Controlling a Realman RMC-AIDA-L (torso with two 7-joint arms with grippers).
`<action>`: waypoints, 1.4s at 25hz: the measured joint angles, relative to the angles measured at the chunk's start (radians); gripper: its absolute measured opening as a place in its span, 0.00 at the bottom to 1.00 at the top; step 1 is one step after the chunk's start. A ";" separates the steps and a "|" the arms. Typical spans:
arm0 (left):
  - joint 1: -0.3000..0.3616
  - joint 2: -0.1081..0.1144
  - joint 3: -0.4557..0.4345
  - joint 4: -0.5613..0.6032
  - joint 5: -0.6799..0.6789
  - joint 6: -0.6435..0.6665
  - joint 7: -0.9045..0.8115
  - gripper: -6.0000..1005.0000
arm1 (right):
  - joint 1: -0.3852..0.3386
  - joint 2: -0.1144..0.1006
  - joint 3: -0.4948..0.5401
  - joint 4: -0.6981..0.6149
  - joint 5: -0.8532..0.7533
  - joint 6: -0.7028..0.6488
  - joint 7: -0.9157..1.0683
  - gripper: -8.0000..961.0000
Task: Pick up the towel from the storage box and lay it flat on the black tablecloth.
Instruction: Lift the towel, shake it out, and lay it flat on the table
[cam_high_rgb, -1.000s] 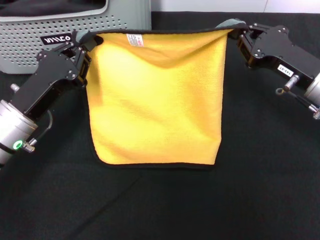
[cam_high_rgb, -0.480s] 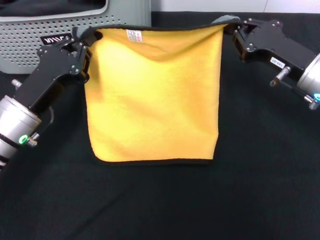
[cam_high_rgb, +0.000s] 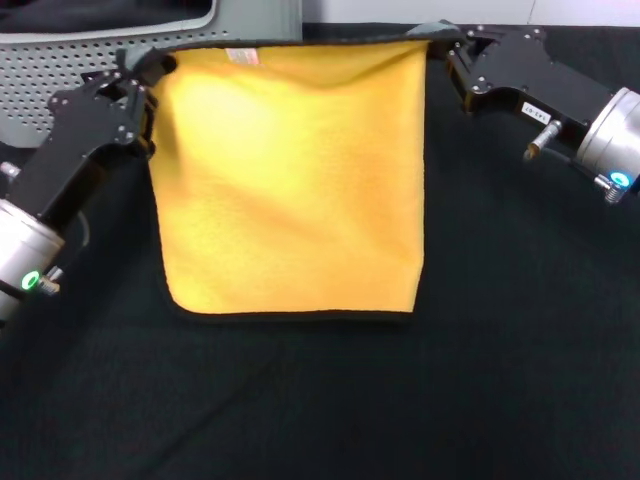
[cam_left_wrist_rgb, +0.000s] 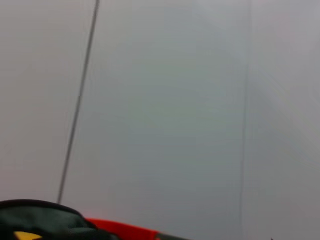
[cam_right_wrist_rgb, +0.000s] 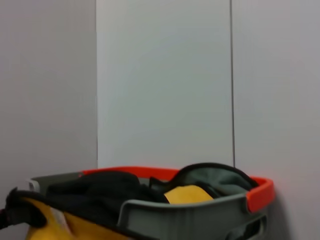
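At twelve o'clock, towel (cam_high_rgb: 290, 180) hangs stretched; left gripper (cam_high_rgb: 150, 75) and right gripper (cam_high_rgb: 448, 45) each pinch one corner. Risk: uneven lowering wrinkles it on black tablecloth (cam_high_rgb: 400, 400).

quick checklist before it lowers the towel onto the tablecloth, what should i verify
1. Left gripper pinches the towel's top corner: ok, the corner runs into its jaws.
2. Right gripper pinches the other top corner: ok.
3. Towel spread between the arms, top edge taut: ok, it hangs open with the yellow side facing the head camera.
4. Towel out of the storage box: ok, the box sits behind the left gripper.
5. Bottom edge clear of the black tablecloth: cannot tell from the head view.
6. Landing area in front of the towel free of objects: ok, only bare cloth shows there.
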 joint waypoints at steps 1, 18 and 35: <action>0.003 0.000 0.000 -0.002 -0.006 0.000 0.000 0.04 | -0.003 0.000 0.000 -0.005 0.000 0.001 -0.002 0.03; 0.008 -0.002 0.000 0.037 -0.066 -0.006 0.129 0.04 | 0.043 0.000 -0.014 -0.002 0.005 -0.095 -0.089 0.03; 0.007 -0.003 0.000 0.051 -0.115 -0.002 0.164 0.04 | 0.090 0.000 -0.029 -0.001 0.046 -0.161 -0.199 0.03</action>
